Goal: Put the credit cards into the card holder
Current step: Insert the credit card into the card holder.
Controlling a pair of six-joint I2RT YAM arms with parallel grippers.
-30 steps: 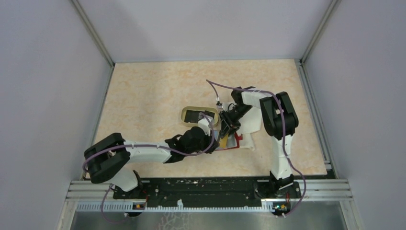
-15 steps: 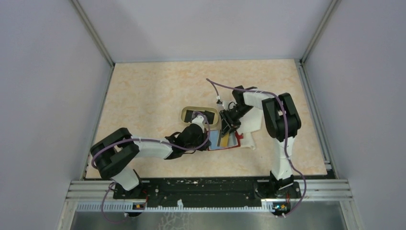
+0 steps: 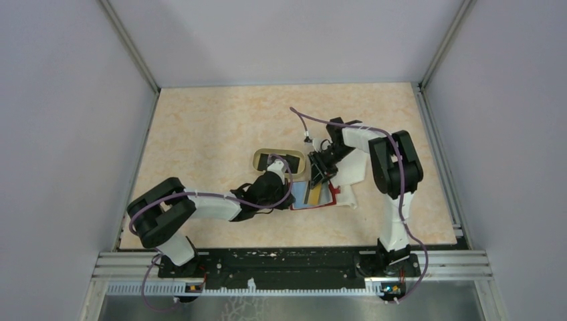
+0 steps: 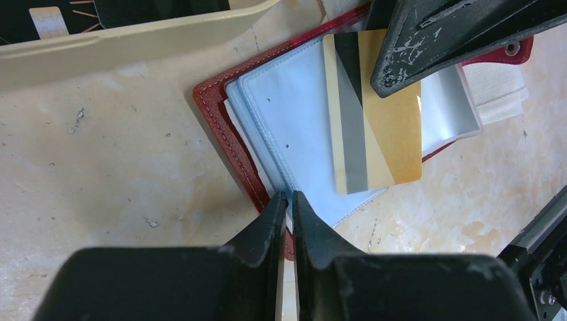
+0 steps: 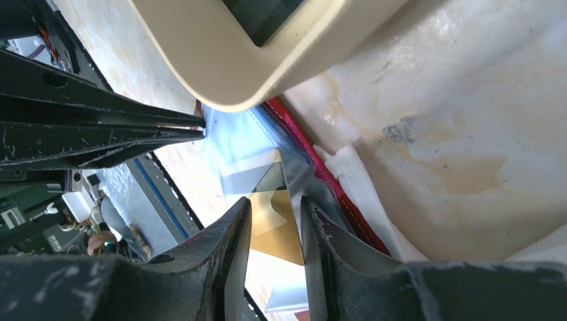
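Note:
The red card holder lies open on the table with its clear sleeves up. It shows in the left wrist view and the right wrist view. A yellow-gold credit card with a grey stripe lies on the sleeves. My left gripper is shut on the holder's near edge and a sleeve. My right gripper is open, with its fingers just above the card's far end. Black cards lie in the tan tray.
The tan oval tray sits just left of the right gripper and stands a little apart from the holder's far corner. A white cloth lies under and to the right of the holder. The two grippers are very close together.
My left gripper has come down from over the holder to its left edge and pinched it. My right gripper has drawn back a little. The yellow card now shows more fully on the sleeves.

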